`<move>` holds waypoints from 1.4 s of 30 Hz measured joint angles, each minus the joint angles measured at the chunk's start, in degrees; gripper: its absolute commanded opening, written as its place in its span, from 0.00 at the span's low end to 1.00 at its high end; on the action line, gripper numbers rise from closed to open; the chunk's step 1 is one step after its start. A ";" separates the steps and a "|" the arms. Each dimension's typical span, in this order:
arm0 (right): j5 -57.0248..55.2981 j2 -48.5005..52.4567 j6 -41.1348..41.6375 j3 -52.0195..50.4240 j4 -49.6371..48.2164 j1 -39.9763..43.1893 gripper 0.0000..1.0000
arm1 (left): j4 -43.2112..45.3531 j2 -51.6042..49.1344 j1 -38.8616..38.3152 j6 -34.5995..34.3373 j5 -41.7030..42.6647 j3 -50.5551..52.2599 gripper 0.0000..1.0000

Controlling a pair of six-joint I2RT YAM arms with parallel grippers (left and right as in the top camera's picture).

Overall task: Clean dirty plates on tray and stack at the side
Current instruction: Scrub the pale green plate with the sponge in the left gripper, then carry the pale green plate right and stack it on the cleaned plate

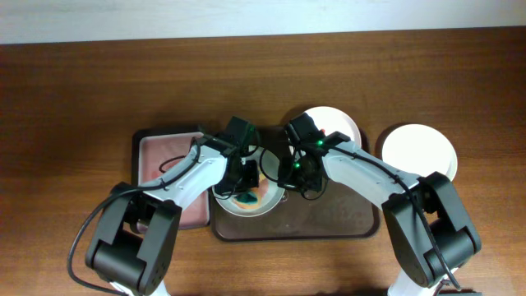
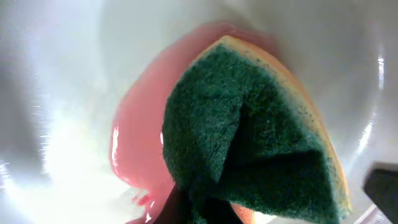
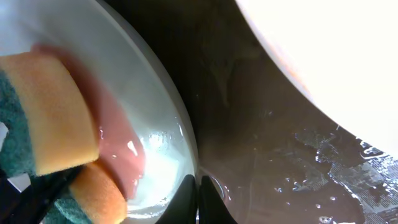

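Observation:
A white dirty plate [image 1: 269,205] lies on the dark brown tray [image 1: 337,218], smeared with pink sauce [image 2: 140,130]. My left gripper [image 1: 244,182] is shut on a green and orange sponge [image 2: 249,143], pressed onto the sauce in the plate [image 2: 56,93]. The left fingers [image 2: 202,211] are mostly hidden under the sponge. My right gripper [image 1: 289,176] is shut on the plate's right rim; in the right wrist view the fingers [image 3: 199,202] pinch the rim [image 3: 186,130], with the sponge [image 3: 50,118] and sauce [image 3: 121,146] to the left.
A second white plate [image 1: 339,123] sits at the tray's back right and shows in the right wrist view [image 3: 336,50]. A clean white plate [image 1: 421,150] lies on the table right of the tray. A pink mat [image 1: 160,156] lies to the left. The tray surface [image 3: 267,162] is wet.

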State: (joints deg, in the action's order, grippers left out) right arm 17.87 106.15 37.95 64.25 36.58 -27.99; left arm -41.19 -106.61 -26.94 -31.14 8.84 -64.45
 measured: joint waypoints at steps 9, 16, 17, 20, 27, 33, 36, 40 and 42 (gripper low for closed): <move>-0.50 0.00 0.33 0.31 1.49 -0.02 0.38 | -6.23 4.33 1.14 0.00 -12.59 -1.92 0.00; -1.14 0.00 -3.61 0.31 -1.53 -0.02 0.33 | -8.28 17.07 3.56 0.00 -13.66 -3.23 0.00; -1.16 0.00 -3.87 0.31 -1.53 -0.02 0.33 | -8.63 17.25 4.61 0.04 -13.77 -3.30 0.00; -1.16 0.07 -4.13 -0.74 -1.55 -0.02 0.20 | -10.03 17.25 10.19 1.51 -13.84 -3.28 0.00; -0.92 1.29 -4.33 -0.79 -2.03 -0.02 0.04 | -8.00 15.19 15.85 8.90 -13.84 0.26 0.00; -3.02 0.02 -6.69 -0.68 2.84 -0.02 0.04 | -4.20 6.78 16.15 12.59 -13.79 2.10 0.26; -7.69 -3.43 -10.38 0.79 7.17 -0.02 0.04 | -4.17 4.39 16.15 13.62 -13.77 2.12 0.58; -19.28 -8.70 -14.32 5.03 14.08 -0.13 0.04 | -3.54 3.93 16.15 14.16 -13.81 2.12 0.66; -24.46 -10.86 -15.54 6.32 15.50 -0.13 0.04 | -1.86 3.93 16.15 14.25 -13.84 2.12 0.69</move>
State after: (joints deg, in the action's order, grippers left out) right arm -6.59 95.29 22.41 70.57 52.07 -28.12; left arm -43.05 -102.67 -10.79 -16.88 -4.99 -62.33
